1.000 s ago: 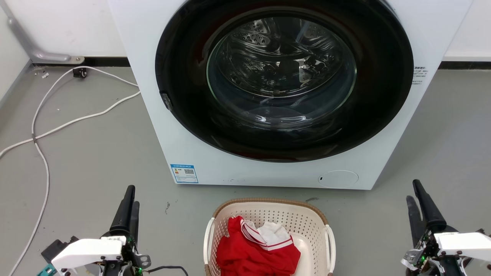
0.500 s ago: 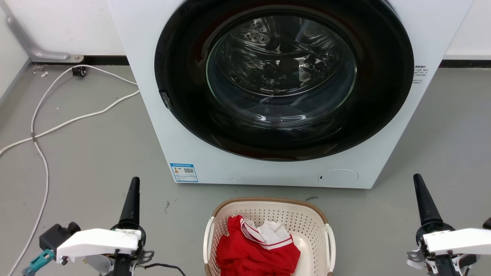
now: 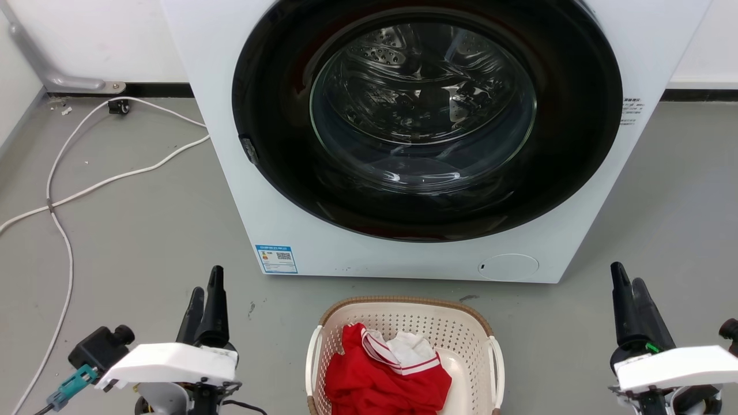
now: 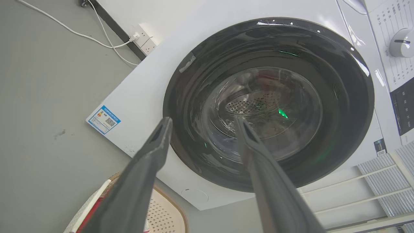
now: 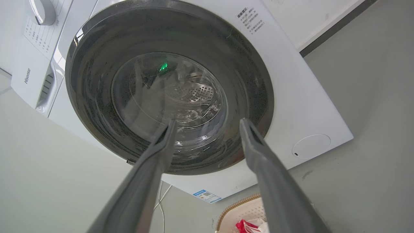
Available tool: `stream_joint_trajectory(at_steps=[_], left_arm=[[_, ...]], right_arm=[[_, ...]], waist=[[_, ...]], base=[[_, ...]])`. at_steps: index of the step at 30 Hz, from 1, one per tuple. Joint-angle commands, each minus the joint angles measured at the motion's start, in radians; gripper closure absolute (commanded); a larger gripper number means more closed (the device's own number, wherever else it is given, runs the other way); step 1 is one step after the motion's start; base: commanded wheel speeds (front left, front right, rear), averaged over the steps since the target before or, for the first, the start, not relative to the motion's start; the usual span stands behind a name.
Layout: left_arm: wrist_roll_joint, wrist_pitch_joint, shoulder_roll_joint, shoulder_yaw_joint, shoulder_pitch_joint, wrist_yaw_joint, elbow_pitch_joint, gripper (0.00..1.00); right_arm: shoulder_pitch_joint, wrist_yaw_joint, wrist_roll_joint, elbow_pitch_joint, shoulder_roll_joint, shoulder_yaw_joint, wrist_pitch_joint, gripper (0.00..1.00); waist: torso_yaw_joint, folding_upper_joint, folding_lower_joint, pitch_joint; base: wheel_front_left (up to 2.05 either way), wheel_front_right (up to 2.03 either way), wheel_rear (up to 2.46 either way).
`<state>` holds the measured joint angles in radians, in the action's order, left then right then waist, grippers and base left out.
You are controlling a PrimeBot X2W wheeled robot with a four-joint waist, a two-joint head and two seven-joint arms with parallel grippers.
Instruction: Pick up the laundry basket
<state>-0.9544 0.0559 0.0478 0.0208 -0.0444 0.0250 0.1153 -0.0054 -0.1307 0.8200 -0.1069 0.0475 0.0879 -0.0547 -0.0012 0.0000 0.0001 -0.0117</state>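
Cream laundry basket [image 3: 403, 323] upright on floor (perforated).

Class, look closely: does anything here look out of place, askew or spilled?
Nothing spilled or askew. The laundry basket stands upright before the washing machine, red garment inside. Only white cables trail loose across the floor, left.

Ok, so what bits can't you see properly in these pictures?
- The laundry basket: its near end is cut off by the head view's bottom edge.
- The basket's floor: mostly hidden under the red and white clothes, head view.
- The blue sticker on the washing machine: writing too small in every view.
- How many clothes: bunched together, cannot tell.
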Motion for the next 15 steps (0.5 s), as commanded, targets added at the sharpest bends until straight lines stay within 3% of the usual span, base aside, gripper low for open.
stream_joint_trajectory(at_steps=[1, 15], left_arm=[[0.032, 0.008, 0.002, -0.005, -0.001, -0.004, -0.020, 0.00], [0.225, 0.053, 0.003, -0.039, 0.012, -0.025, -0.038, 0.00]], right_arm=[[-0.002, 0.000, -0.034, 0.021, 0.004, -0.002, -0.009, 0.00], [0.023, 0.000, -0.256, 0.057, 0.004, -0.012, -0.054, 0.00]], waist=[[0.000, 0.0000, 0.0000, 0.000], [0.001, 0.0000, 0.0000, -0.002]], base=[[0.00, 0.00, 0.00], [0.00, 0.00, 0.00]])
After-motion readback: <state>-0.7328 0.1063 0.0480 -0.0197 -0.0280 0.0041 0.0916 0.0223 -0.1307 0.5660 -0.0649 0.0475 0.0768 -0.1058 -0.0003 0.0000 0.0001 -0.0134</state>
